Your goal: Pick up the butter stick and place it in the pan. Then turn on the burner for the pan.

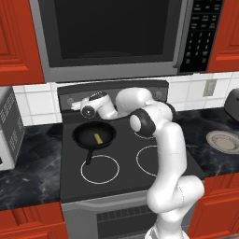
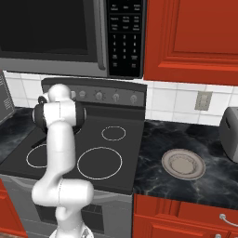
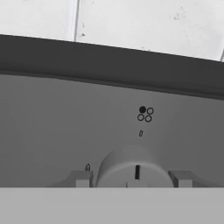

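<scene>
We note the stove (image 1: pixel 116 186) first, its black top set between stretches of dark worktop (image 2: pixel 186 139), with the control panel (image 1: pixel 112 91) rising along its back edge. The pan (image 1: pixel 93 135) sits on the rear burner toward 10 o'clock of the cooktop, handle pointing back at us, presumably so it lies over the ring it needs. The butter stick (image 1: pixel 98 138) lies flat on the pan's floor, so we judge the placing done and the burner step in hand. The gripper (image 1: pixel 74 105) reaches up to the panel at 12 o'clock of the pan, well apart from the butter. In the hand view the fingers (image 3: pixel 81 178) bracket a round grey knob (image 3: pixel 133 168), one either side; whether they actually pinch it we cannot tell.
</scene>
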Tool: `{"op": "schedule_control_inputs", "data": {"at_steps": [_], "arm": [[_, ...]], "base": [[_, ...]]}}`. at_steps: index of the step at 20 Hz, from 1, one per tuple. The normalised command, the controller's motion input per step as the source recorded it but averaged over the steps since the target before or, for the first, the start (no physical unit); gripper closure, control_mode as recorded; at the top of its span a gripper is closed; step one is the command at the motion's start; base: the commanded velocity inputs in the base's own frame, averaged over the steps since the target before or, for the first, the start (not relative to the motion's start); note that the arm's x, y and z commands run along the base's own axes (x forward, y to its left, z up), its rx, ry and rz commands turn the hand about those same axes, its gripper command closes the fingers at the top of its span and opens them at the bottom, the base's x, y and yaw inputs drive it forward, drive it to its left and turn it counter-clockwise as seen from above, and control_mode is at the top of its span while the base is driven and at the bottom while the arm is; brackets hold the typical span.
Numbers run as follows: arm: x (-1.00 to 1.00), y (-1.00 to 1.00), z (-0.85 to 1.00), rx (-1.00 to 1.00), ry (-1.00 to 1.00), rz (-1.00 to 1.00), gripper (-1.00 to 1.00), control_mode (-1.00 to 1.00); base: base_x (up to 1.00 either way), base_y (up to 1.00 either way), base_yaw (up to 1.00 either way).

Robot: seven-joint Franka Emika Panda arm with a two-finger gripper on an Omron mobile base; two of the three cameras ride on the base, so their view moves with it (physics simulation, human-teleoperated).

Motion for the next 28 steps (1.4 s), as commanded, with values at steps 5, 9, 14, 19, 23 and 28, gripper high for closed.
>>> {"op": "schedule_control_inputs", "data": {"at_steps": [5, 9, 14, 19, 23, 28], "arm": [[0.09, 0.0, 0.0, -0.11, 0.0, 0.01, 1.0, -1.0], [0.1, 0.0, 0.0, -0.14, 0.0, 0.0, 1.0, -1.0], [0.14, 0.0, 0.0, -0.16, 0.0, 0.0, 1.0, -1.0], [0.13, 0.0, 0.0, -0.19, 0.0, 0.0, 1.0, -1.0], [0.12, 0.0, 0.0, -0.23, 0.0, 0.0, 1.0, -1.0], [0.07, 0.0, 0.0, -0.22, 0.0, 0.0, 1.0, -1.0]], "base": [[0.0, 0.0, 0.0], [0.0, 0.0, 0.0], [0.0, 0.0, 0.0], [0.0, 0.0, 0.0], [0.0, 0.0, 0.0], [0.0, 0.0, 0.0]]}}
